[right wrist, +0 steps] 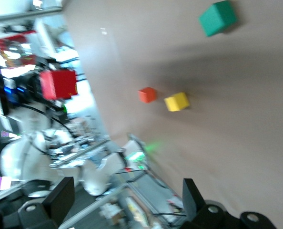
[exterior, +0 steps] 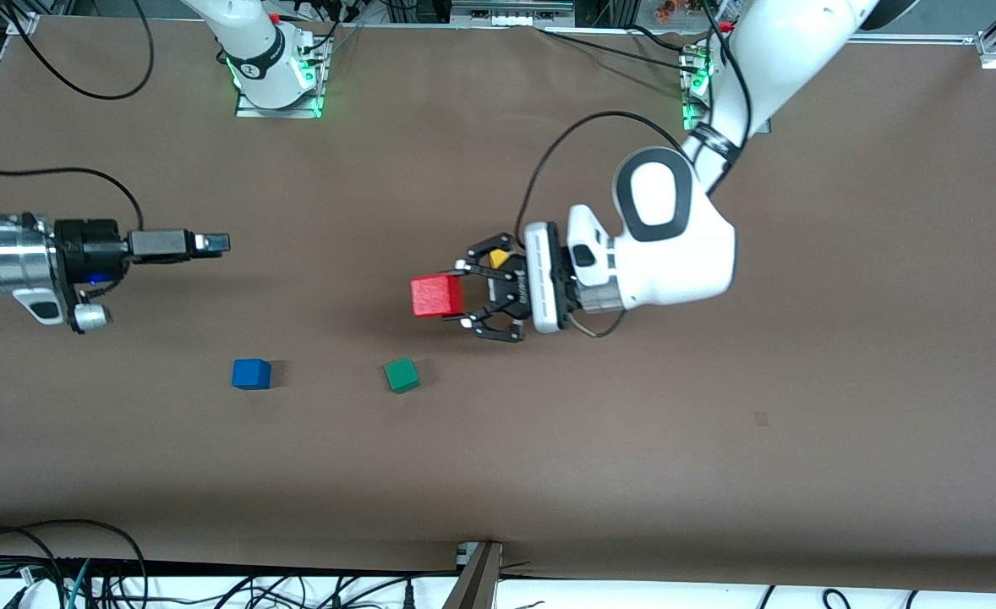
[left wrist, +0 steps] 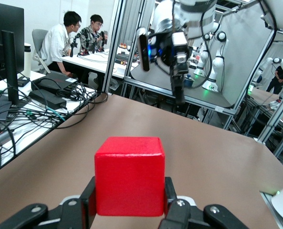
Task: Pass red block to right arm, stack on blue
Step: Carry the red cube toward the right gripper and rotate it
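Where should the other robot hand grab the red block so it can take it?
Probably by the bare half of the red block that sticks out past the left gripper, coming straight in from the right arm's end of the table. The right gripper is open and already points that way. It should close on the two faces the left fingers aren't covering.

Brown table (exterior: pixel 718 474); on it blue cube (exterior: pixel 251 373), green cube (exterior: pixel 402 375), yellow cube (right wrist: pixel 176 101), orange cube (right wrist: pixel 147 95)

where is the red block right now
The red block is held in the shut left gripper, up in the air over the middle of the table, above a spot near the green cube.
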Robot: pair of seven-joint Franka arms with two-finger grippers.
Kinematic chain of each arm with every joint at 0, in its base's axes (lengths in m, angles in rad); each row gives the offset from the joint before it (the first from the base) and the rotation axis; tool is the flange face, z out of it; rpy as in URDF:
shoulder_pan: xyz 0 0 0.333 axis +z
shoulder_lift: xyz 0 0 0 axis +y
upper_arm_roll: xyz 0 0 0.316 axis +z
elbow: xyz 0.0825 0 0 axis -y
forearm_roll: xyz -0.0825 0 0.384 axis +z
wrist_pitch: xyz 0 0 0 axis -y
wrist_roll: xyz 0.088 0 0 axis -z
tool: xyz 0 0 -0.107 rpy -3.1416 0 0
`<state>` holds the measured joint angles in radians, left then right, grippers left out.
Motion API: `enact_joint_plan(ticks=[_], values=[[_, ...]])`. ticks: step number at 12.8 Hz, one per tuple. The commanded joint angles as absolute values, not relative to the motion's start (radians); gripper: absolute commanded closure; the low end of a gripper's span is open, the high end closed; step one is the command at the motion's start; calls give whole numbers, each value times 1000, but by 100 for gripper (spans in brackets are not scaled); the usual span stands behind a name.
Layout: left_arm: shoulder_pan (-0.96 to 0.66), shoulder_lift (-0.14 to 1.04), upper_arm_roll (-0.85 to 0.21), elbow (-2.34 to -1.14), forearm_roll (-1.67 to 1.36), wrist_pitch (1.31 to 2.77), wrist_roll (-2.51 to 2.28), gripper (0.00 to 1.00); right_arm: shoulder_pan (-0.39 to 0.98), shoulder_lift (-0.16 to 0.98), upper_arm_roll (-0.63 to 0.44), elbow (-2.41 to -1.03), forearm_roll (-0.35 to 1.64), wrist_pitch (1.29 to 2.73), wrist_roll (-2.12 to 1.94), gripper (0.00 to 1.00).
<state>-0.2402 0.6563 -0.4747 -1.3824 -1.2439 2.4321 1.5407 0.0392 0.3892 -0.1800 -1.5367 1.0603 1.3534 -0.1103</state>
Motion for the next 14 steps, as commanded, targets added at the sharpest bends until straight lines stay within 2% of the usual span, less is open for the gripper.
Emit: enact_joint_plan(ticks=[1,8,11,14], values=[[-294,687,-477,-1331,-1301,2500,1577,100,31,429,-175,-1522,1225,1328,-110,0],[-366,689,-477,-1287,-1371,2583,1565,100,58,549,-166,-1522,1613,1341,-129,0],[-394,712,-476,-1267,-1378,2622,1563,100,75,586,-166,-1522,1673,1342,-187,0],[-428,768,-472,-1180,-1376,2644,1543,100,89,597,-166,-1526,1692,1359,-225,0]])
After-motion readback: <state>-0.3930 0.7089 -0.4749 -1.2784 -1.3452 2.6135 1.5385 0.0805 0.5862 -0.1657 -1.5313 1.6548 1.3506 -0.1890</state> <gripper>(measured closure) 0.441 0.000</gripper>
